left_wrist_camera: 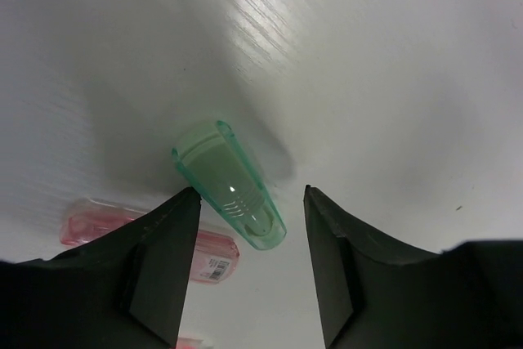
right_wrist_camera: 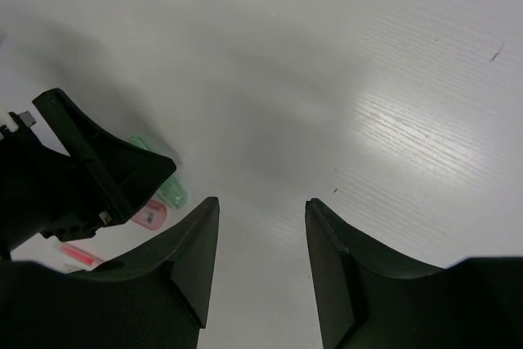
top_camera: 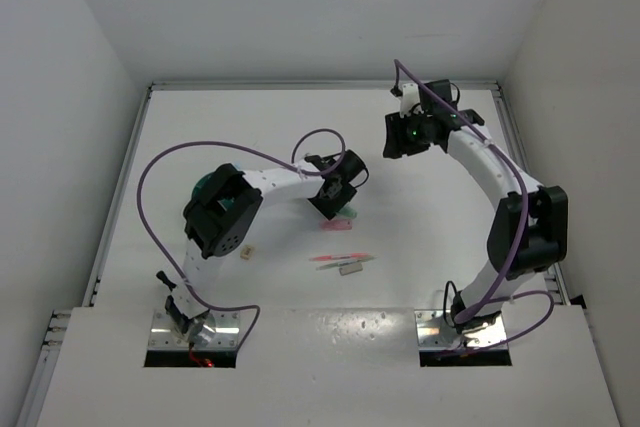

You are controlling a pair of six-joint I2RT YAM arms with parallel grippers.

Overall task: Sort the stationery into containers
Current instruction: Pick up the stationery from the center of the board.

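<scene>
Left gripper (left_wrist_camera: 249,202): jaws apart, straddling the green piece (left_wrist_camera: 229,190), which lies flat on the worktop (left_wrist_camera: 392,63) at centre. No clamp on it is visible. The pink piece (left_wrist_camera: 98,225) lies just beside it.

Right gripper (right_wrist_camera: 261,210): jaws apart, holding nothing, over the worktop just right of centre.

The red pen (top_camera: 335,258) and the eraser (top_camera: 246,252) lie loose nearer the bases. The cup (top_camera: 208,185) stands at left, largely hidden by the left arm, and its contents cannot be seen.

Assessment: at least four items remain unsorted, so most of the task is left.
</scene>
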